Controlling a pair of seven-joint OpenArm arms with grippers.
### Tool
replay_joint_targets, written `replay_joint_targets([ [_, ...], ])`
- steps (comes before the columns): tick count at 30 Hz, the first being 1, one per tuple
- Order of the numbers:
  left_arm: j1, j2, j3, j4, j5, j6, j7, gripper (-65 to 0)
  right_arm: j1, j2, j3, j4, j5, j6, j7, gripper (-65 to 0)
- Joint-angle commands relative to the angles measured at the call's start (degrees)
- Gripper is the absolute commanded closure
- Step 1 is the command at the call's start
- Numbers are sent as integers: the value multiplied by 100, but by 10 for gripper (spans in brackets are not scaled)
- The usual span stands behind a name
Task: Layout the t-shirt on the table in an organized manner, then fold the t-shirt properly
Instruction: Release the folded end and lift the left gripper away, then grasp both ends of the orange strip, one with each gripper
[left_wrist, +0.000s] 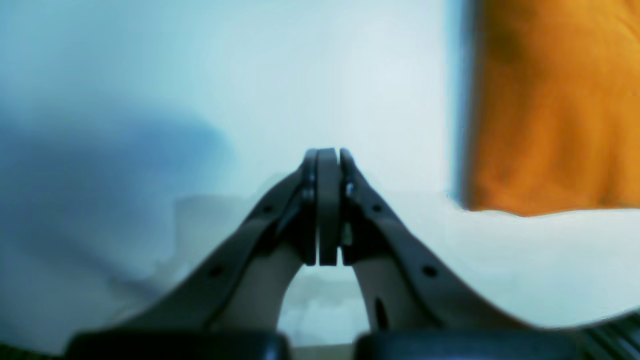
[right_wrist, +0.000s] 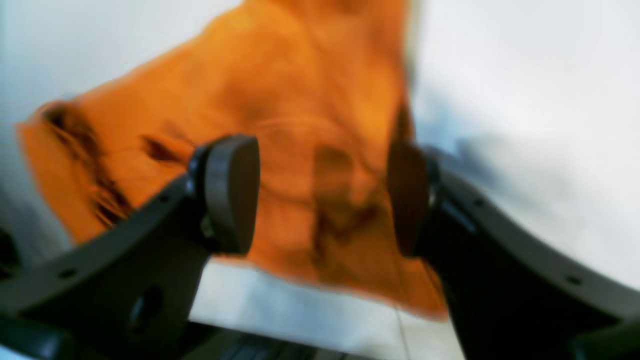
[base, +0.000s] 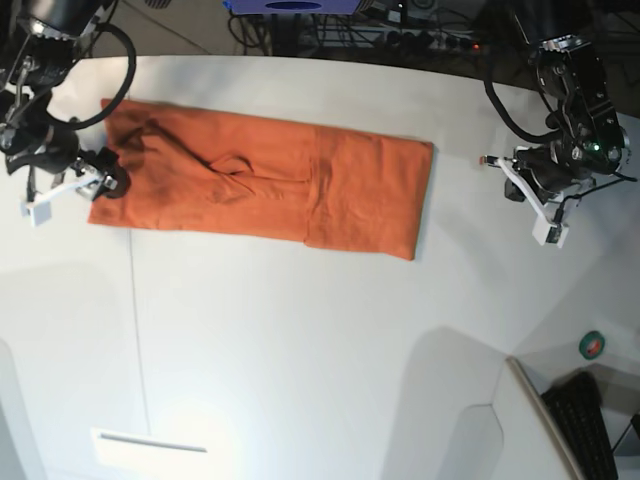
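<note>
- Base view shows the t-shirt lying on the white surface as a long orange band, folded lengthwise, running from the far left toward the middle right.
- Its right-hand portion is a smoother, squarer panel with a straight vertical fold edge; the left-hand portion is creased, with a raised ridge near the middle.
- At the band's left end sits the right pincer, at the cloth's edge.
- Right wrist view shows that pincer with its two pads spread wide and nothing between them; the wrinkled orange cloth lies below and beyond the gap, and a strip of bare white surface shows nearer the camera.
- Whether the pads touch the fabric cannot be told from the blurred picture.
- On the opposite side of the base view, the left pincer hangs over bare surface, well apart from the shirt's right edge.
- Left wrist view shows the left pincer pressed fully together, with nothing in it.
- Beyond it lies the white surface, with the shirt's orange edge filling the upper right corner.
- A thin dark seam line runs down the surface below the shirt's left end.
</note>
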Motion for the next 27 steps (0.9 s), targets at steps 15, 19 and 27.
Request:
replay_joint_targets([
  [15,-252,147,17,-1534,12,-13,-1680,0,113,281,-68,-1167,84,7,500,-389],
  [19,-287,226,386,-1692,21,-4,-1812,0,96,272,-464,-1159,93,15,509,-386],
  [27,-278,244,852,-1719,3,5,-1812,0,78,237,-526,-1176,111,15,500,-383],
])
